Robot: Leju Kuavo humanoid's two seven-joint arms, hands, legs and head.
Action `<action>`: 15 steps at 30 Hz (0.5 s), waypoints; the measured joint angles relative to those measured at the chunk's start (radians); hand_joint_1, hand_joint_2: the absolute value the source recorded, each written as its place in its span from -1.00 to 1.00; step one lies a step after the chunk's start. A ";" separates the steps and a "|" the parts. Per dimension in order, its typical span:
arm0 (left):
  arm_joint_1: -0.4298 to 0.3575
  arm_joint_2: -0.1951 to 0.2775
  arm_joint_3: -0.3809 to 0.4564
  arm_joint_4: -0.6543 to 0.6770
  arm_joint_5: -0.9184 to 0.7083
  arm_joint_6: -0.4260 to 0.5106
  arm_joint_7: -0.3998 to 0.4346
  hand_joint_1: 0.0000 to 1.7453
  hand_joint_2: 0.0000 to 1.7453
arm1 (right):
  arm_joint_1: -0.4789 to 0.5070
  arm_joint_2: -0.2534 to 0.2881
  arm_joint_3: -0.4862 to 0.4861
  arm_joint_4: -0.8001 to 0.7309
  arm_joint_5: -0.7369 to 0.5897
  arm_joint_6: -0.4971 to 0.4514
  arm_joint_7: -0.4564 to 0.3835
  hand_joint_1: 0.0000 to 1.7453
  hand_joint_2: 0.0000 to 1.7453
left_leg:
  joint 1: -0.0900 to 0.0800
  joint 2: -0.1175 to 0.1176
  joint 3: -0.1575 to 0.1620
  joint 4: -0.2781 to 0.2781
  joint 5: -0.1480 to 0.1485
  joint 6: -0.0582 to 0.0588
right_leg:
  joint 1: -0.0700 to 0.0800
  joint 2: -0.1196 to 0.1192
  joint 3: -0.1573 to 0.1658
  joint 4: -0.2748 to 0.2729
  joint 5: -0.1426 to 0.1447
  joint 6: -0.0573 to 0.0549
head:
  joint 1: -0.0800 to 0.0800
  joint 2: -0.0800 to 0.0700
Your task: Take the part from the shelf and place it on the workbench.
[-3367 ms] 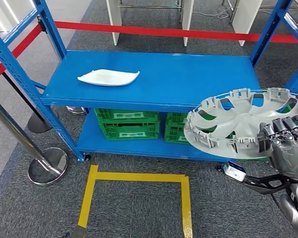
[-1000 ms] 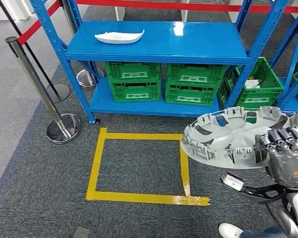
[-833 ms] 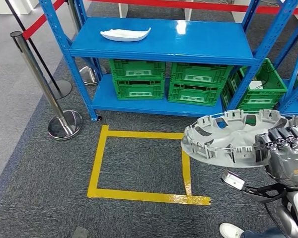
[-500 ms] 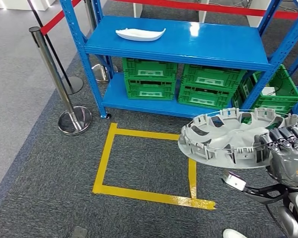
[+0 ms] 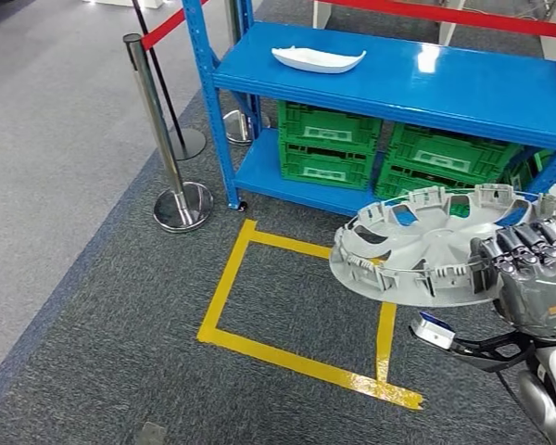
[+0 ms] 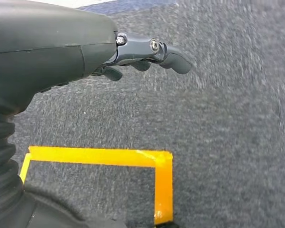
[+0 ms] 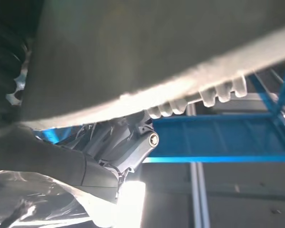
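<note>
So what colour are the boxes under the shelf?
Green crates, best seen in the head view.

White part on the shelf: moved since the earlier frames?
No. The white part lies at the same end of the blue shelf; the camera turned, shifting the whole view.

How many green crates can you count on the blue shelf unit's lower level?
4 at least: a stack of two green crates at the left, and a second stack of two beside it, partly behind the grey part. More may be hidden.
</note>
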 joint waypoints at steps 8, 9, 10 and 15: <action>-0.014 -0.006 0.004 0.000 0.039 0.004 -0.048 -1.00 1.00 | -0.051 -0.027 0.013 -0.013 -0.018 0.001 -0.014 1.00 1.00 | -0.004 -0.019 0.037 -0.119 0.032 0.042 | 0.001 0.037 -0.038 0.074 -0.061 0.028 | 0.004 0.000; -0.017 -0.008 0.005 0.000 0.044 0.001 -0.049 -1.00 1.00 | -0.057 -0.030 0.014 -0.013 -0.019 0.001 -0.016 1.00 1.00 | -0.004 -0.030 0.036 -0.119 0.034 0.045 | 0.000 0.064 -0.066 0.135 -0.090 0.028 | 0.005 0.000; -0.021 -0.010 0.006 0.000 0.050 -0.001 -0.052 -1.00 1.00 | -0.065 -0.033 0.016 -0.013 -0.021 0.002 -0.019 1.00 1.00 | -0.005 -0.043 0.035 -0.119 0.035 0.046 | 0.001 0.077 -0.101 0.203 -0.115 0.029 | 0.006 0.000; -0.035 -0.016 0.026 0.000 0.106 -0.006 -0.079 -1.00 1.00 | -0.110 -0.034 0.041 -0.008 -0.025 0.003 -0.029 1.00 1.00 | -0.004 -0.113 0.034 -0.108 0.033 0.042 | -0.005 0.112 -0.087 0.129 -0.017 0.031 | 0.006 0.000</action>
